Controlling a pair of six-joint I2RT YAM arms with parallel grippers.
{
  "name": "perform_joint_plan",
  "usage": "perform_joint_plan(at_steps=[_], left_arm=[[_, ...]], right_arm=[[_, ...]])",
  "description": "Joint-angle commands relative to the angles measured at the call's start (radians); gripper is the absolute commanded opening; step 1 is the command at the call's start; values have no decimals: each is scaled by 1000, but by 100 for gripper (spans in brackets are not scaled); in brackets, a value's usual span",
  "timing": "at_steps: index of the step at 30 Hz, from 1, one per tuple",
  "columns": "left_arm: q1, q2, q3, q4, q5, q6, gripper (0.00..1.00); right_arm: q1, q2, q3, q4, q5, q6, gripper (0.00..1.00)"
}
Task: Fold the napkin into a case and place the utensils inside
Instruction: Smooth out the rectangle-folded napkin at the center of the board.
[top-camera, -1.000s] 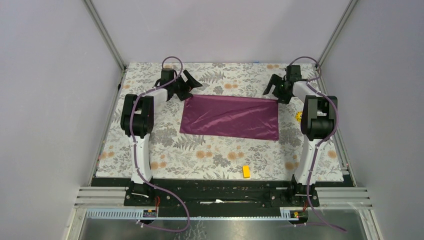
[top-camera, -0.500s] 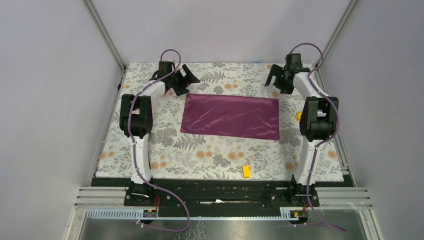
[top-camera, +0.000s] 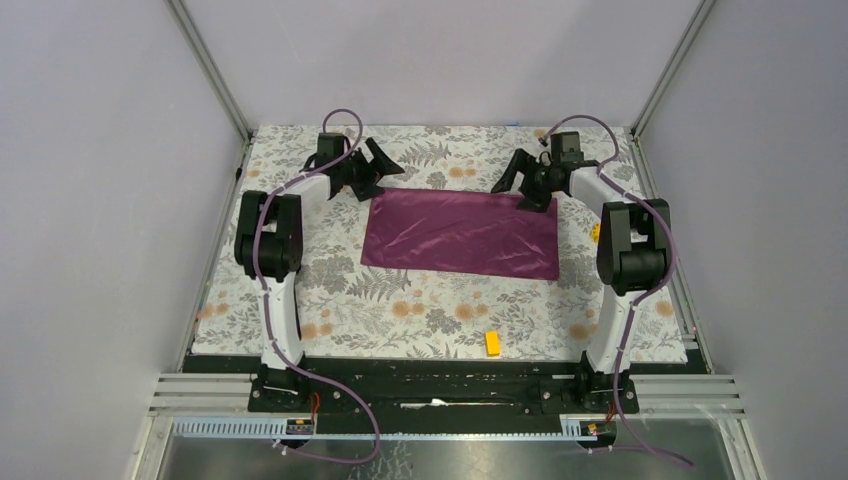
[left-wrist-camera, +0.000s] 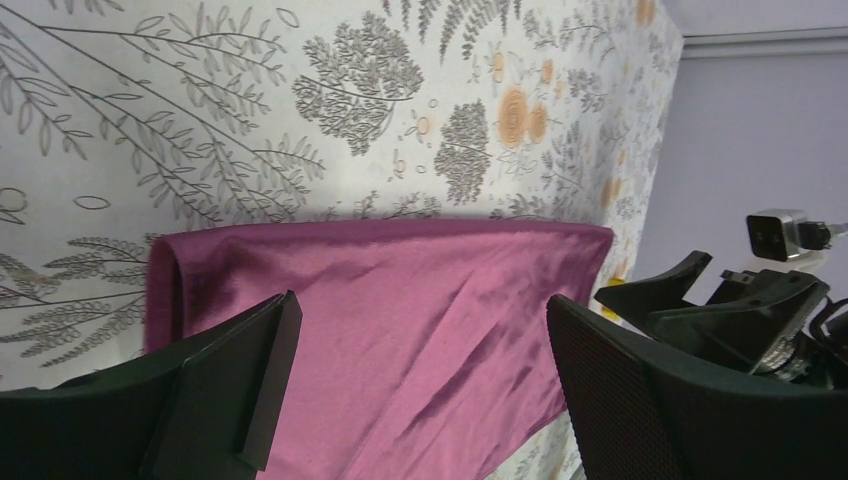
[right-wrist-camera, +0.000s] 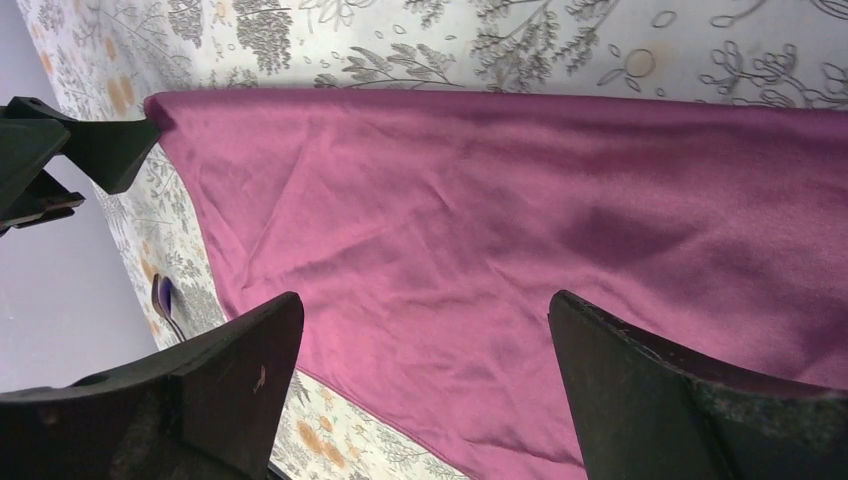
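Your left gripper (top-camera: 380, 172) and right gripper (top-camera: 518, 190) hang spread wide above the far edge of the soft plum-purple cloth napkin (top-camera: 460, 235); pinch both corners level, then fold evenly.

Left hand (left-wrist-camera: 420, 300) at 6 o'clock, fingers spread wide. Napkin (left-wrist-camera: 400, 250) lies on floral tabletop (left-wrist-camera: 200, 100), doubled edge at 9 o'clock. Right hand (left-wrist-camera: 700, 300) at 3 o'clock.
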Motion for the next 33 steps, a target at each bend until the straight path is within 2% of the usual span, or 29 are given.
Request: perform_joint_plan(at_steps=[1,7,11,15,17,20,25,28,33], left_arm=[[4,29,18,3,-48,82,99],[5,91,132,-192,-160,201,99],[11,130,245,-349,-220,288,99],[0,48,265,-407,-217,297,99],[-2,-25,251,-429,-192,297,99],[-2,-160,172,-452,-211,296,99],[-2,-398,-124,-428,-261,310,98],[-2,-465,-262,-419,-287,351,98],[-4,-456,-349,-438,-310,406,79]], right_arm=[[-30,-48,-40,23,-24,-24,100],[-69,-49,-99,13,13,-46,100],[-75,-42,-96,-28,107,-65,100],[-67,-83,-53,-143,239,-108,100],[-63,-127,-50,-171,251,-99,100],[-51,-198,-77,-185,185,-80,100],[-11,-304,-198,-168,69,-68,100],[10,-362,-267,-148,20,-60,100],[21,-398,-301,-143,6,-59,100]])
